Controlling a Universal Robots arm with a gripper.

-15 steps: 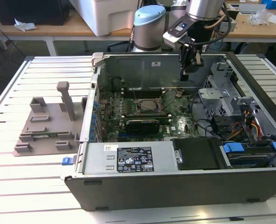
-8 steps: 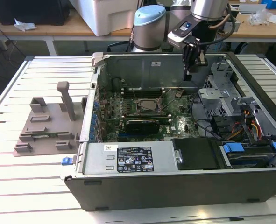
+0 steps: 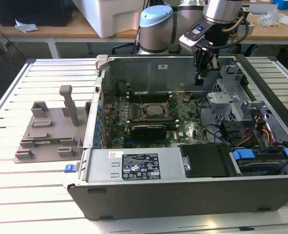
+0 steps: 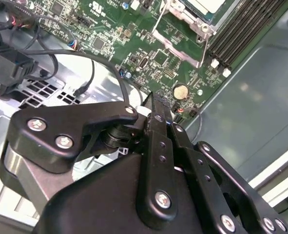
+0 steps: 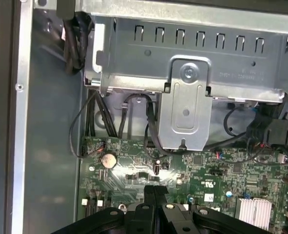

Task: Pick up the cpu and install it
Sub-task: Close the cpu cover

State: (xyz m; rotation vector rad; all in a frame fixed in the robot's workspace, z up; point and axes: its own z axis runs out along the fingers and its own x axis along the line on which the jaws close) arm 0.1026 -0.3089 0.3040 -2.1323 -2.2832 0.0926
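The cpu (image 3: 151, 111) lies flat in the socket near the middle of the motherboard (image 3: 115, 123), its pale metal top facing up; I also catch a corner of it in the second wrist view (image 4: 208, 5), with the socket's metal frame around it.

Going across the exterior view from its left, a grey moulded fixture (image 3: 48, 131) rests on the slatted tabletop (image 3: 36, 195). Just beside it the open computer case (image 3: 182, 197) lies on its side with the board exposed. The cpu comes next. Further toward the exterior view's right, my gripper (image 3: 200, 81) hangs inside the case above the board's far corner, well apart from the cpu and near the metal drive cage (image 3: 226, 97).

In both wrist views the fingers (image 5: 148, 194) are pressed together, and I see nothing between them. Below them the first wrist view shows a coin cell battery (image 5: 108, 159) on the green board, and the second wrist view shows the same battery (image 4: 182, 90) just past the fingertips (image 4: 159, 109).
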